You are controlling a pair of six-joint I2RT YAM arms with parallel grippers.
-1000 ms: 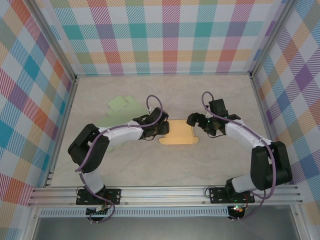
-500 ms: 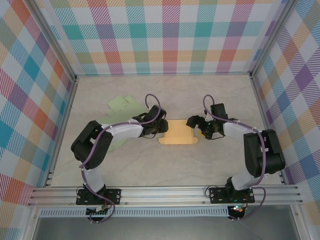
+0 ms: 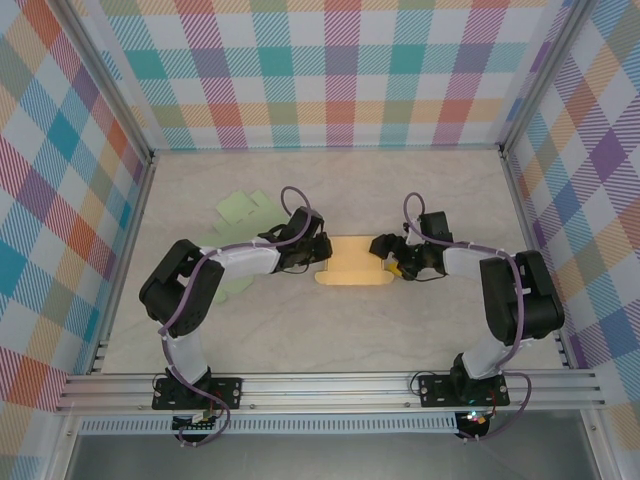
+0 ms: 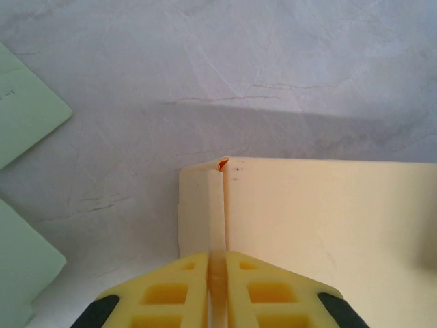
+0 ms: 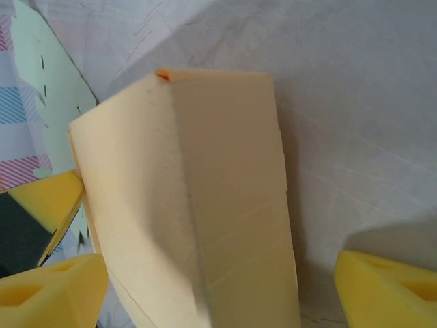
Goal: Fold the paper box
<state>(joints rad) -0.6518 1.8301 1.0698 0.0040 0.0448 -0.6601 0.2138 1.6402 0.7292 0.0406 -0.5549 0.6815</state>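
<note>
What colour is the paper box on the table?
The paper box is pale cream-yellow, seen best in the left wrist view.

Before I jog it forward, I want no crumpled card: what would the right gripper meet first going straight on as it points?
The cream paper box: its raised flap lies between the right gripper's open fingers, so it would likely press into that; depth is unclear.

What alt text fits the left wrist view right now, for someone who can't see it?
The left gripper is pinched shut on a thin raised flap at the left edge of the pale yellow paper box, which lies on a grey marbled table. Light green paper pokes in at the left.
</note>
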